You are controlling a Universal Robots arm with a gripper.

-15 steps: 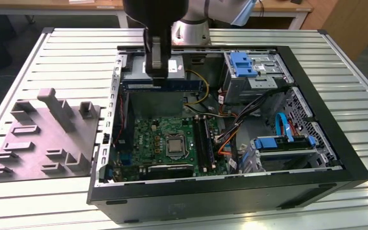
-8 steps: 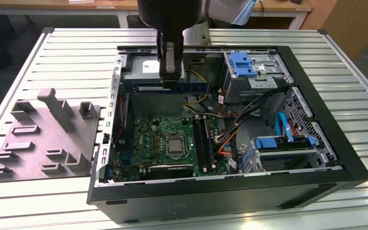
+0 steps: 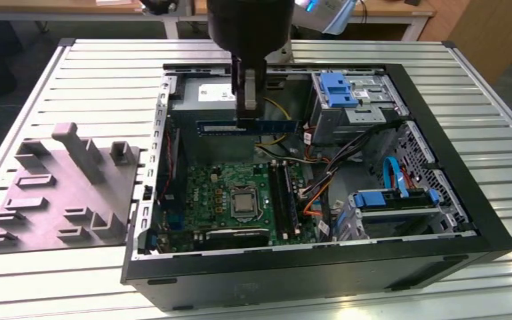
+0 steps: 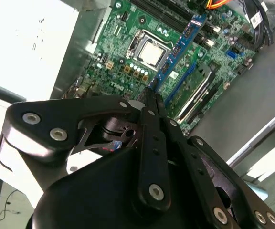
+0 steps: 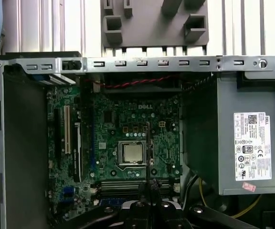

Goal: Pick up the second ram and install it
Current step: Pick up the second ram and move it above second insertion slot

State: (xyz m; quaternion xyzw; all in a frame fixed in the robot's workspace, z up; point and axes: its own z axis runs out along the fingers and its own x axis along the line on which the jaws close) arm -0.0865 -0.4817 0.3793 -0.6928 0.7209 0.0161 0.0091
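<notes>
- Gripper [image 4: 152, 95] fingers are clamped on the second ram [image 4: 179, 46] at mid-length, above the motherboard [image 4: 123, 43].
- Likely light, stiff and fragile; best pinched squarely across its flat faces.

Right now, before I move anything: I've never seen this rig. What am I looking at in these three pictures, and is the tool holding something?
It is one robot arm working over an open computer case that stands on a slatted metal table. The exterior view looks on from off the arm. In it, a grey fixture with raised blocks lies on the table at the exterior view's left of the case. Both wrist views ride on the arm and look past the tool onto the green motherboard. The tool is shut on the second ram, a thin blue-green stick, held in the air above the case and not in a slot.
</notes>
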